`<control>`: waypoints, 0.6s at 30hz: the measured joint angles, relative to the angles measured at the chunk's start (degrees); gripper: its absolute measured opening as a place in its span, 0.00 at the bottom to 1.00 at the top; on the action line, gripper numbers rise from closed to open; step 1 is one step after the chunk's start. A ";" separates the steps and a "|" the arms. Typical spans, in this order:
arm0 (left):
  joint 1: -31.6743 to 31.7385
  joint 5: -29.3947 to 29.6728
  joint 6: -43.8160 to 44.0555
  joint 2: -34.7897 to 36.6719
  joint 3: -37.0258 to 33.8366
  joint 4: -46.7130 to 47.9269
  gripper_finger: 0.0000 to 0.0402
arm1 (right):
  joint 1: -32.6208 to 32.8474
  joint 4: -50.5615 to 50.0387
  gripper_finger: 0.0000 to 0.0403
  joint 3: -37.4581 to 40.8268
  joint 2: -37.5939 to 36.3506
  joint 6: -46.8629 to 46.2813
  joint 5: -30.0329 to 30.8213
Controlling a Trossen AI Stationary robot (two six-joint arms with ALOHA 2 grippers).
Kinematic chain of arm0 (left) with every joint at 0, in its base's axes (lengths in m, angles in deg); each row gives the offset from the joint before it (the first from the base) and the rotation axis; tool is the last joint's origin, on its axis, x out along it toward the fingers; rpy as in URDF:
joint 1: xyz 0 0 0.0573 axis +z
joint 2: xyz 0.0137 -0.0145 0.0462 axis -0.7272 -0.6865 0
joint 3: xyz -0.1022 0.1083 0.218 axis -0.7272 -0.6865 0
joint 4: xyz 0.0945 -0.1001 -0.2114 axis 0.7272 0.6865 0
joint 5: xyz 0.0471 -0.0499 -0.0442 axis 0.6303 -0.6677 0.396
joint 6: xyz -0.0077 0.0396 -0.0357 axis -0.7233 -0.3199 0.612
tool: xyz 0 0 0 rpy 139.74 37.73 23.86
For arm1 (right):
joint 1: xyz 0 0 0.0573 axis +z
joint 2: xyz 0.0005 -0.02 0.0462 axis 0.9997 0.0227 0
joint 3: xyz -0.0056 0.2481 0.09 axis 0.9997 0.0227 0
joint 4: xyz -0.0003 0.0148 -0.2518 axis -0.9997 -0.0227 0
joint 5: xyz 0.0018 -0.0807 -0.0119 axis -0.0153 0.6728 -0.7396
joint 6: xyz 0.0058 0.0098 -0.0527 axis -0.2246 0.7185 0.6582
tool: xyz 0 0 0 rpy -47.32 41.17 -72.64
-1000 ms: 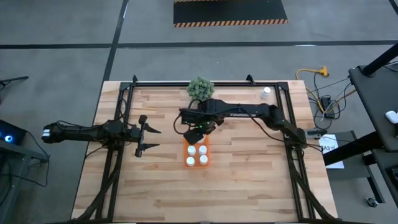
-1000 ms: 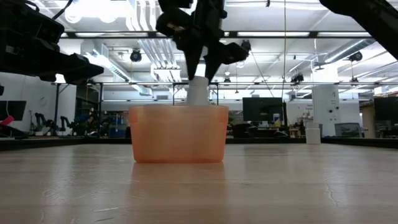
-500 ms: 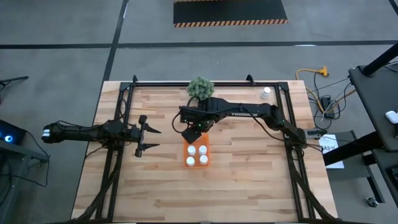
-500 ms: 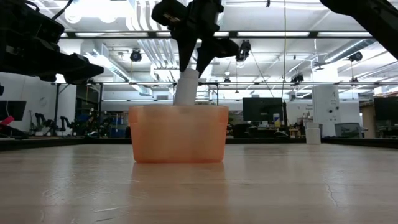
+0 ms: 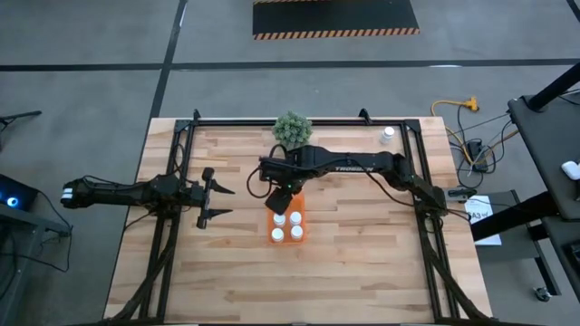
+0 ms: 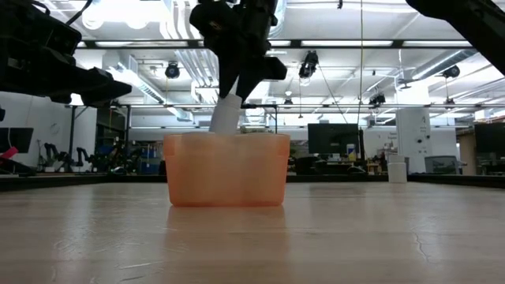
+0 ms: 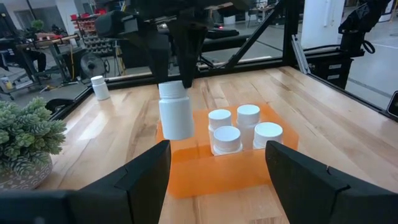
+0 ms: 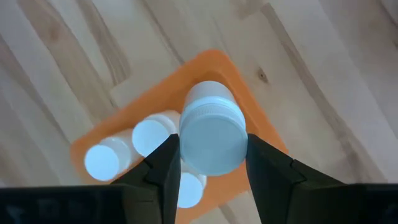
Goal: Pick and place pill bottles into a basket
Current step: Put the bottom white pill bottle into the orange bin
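You have the tabletop (image 5: 362, 263) with both arms over it. Your left gripper (image 5: 217, 202) waits spread wide near the left side, well apart from the basket (image 5: 302, 237). The plant (image 5: 292, 129) stands at the far edge. The basket sits near the middle with four bottles (image 5: 287, 226) standing in its nearer cells. Your right gripper (image 5: 280, 188) hangs above the basket's far end, clenched on a fifth bottle (image 7: 175, 111) by its cap; that bottle is tilted, its base at the rim. A sixth bottle (image 5: 388, 135) stands alone at the far right corner.
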 joint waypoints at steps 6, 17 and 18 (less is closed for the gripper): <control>0.00 0.00 0.00 -0.08 0.00 0.00 0.61 | 0.09 0.32 0.34 1.43 0.00 6.63 -0.07; 0.00 0.00 0.00 0.01 0.00 -0.03 0.61 | 0.09 6.71 0.34 6.14 0.02 13.40 -0.07; 0.01 -0.02 0.00 0.00 0.00 0.00 0.61 | 0.09 6.76 0.34 6.41 0.02 13.43 -0.07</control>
